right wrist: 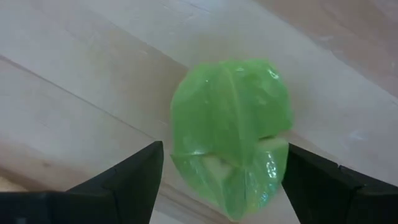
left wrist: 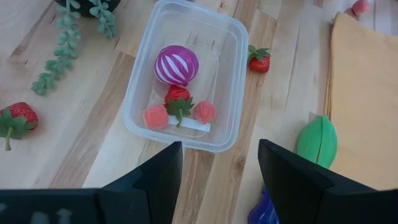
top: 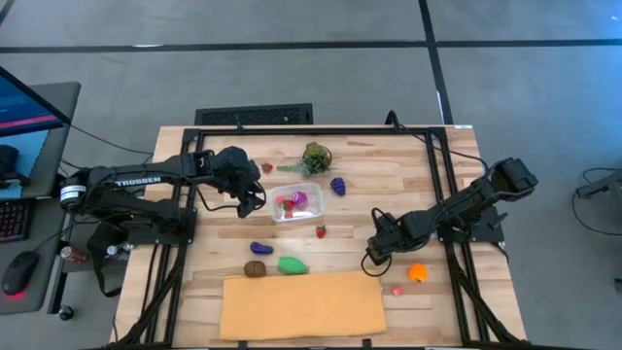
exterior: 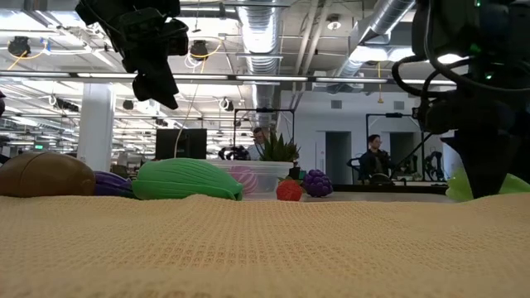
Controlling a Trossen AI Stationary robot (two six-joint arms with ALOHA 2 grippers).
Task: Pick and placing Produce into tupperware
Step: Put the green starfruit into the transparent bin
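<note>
Green and translucent, a small lime produce piece (right wrist: pixel 231 134) lies on the wooden counter (top: pixel 408 185) directly between the spread fingers of the right hand (top: pixel 375 255), not clamped. Just beyond that hand sit an orange piece (top: pixel 417 273) and a pink one (top: pixel 397 290). Farther off, the left hand (top: pixel 249 203) hovers with its fingers apart and empty, just beside the clear tupperware (left wrist: pixel 219 74), which holds a striped pink piece (left wrist: pixel 176 65), a strawberry (left wrist: pixel 178 99) and two pink cubes (left wrist: pixel 155 117).
</note>
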